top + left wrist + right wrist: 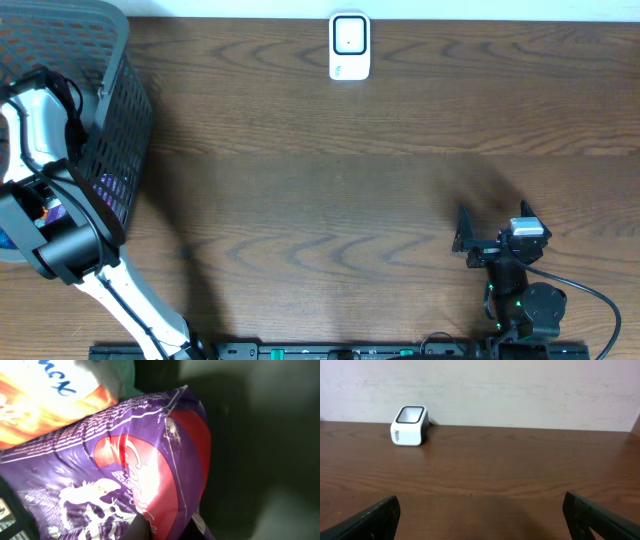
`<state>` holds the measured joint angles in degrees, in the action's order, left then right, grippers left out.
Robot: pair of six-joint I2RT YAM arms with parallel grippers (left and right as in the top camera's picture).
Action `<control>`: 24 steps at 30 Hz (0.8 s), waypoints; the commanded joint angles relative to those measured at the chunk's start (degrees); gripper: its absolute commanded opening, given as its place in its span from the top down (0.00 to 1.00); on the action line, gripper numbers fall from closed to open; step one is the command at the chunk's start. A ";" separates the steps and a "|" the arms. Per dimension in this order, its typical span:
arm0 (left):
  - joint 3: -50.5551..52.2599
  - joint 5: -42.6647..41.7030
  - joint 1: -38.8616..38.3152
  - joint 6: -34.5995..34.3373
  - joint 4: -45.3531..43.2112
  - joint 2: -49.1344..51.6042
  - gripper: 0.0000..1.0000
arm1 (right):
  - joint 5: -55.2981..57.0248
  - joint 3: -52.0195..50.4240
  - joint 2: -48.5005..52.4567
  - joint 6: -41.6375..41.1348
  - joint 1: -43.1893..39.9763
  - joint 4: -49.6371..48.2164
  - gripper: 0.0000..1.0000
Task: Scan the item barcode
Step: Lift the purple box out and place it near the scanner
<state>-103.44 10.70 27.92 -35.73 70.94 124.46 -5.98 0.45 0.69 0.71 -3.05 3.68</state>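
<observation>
Wooden table (380, 200) is mostly bare. In the overhead view a grey mesh basket (125, 110) sits at the 10 o'clock corner, holding the stock. L arm (130, 300) reaches into it from 7 o'clock.

Per the L wrist cam, a purple snack bag (100, 460) fills the view inside the basket, w/ an orange bag (40, 410) touching it at 10 o'clock. L gripper (170, 527) is clamped tight on the purple bag's lower edge at 6 o'clock. It's an edge pinch, prob. so the bag hangs flat w/ its faces uncovered for the reader. No barcode visible.

White barcode scanner (349, 47) stands at 12 o'clock, window up, so the code prob. needs to face down over it. R gripper (466, 238) rests at 4 o'clock, jaws spread wide, empty, well apart from basket & scanner.
</observation>
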 commanded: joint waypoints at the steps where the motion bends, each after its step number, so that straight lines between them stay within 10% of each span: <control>1: -3.80 -1.44 0.00 0.11 2.54 0.00 0.93 | -0.35 -0.11 -0.31 0.85 -0.28 0.17 0.01; 24: -11.15 -13.14 -1.42 2.29 -8.02 -41.72 0.93 | -0.35 -0.11 -0.31 0.85 -0.28 0.17 0.01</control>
<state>-113.73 -1.83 27.66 -34.54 63.55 86.21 -5.98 0.45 0.69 0.71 -3.05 3.66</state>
